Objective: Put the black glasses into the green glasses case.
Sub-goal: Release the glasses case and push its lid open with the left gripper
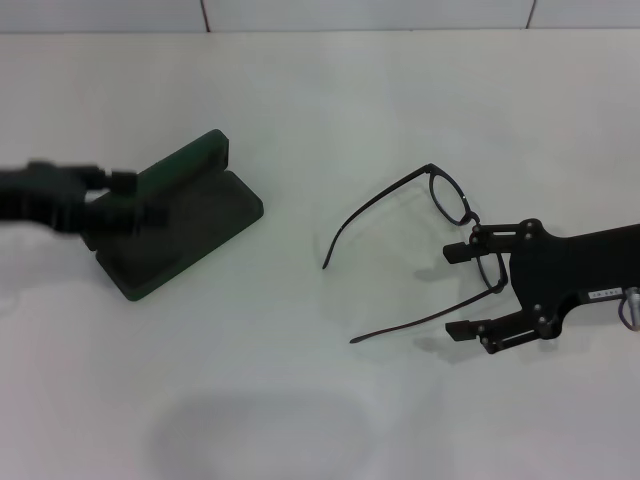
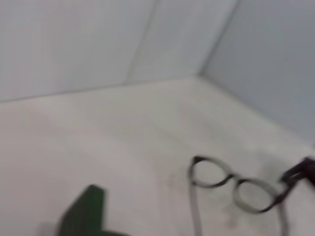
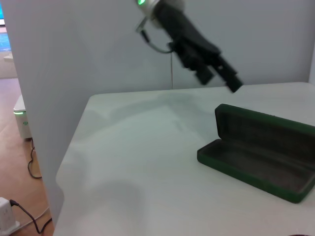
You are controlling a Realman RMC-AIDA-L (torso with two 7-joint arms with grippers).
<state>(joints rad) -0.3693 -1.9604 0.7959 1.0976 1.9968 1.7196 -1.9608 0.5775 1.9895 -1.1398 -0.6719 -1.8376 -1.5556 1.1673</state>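
Black glasses (image 1: 440, 235) unfolded on table (image 1: 330, 400), right gripper (image 1: 460, 290) spread around them — green glasses case (image 1: 175, 225) open (left gripper (image 1: 125, 200) unclear).

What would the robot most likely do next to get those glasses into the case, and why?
Probably close the right gripper on the black glasses. Its open fingers already straddle the frame's near lens end, the glasses lie flat on the table, and the green glasses case stands open, with the left gripper above it.

No text could be read anywhere. A small white label (image 1: 601, 295) sat on the arm behind the right gripper (image 1: 461, 289), its print illegible.
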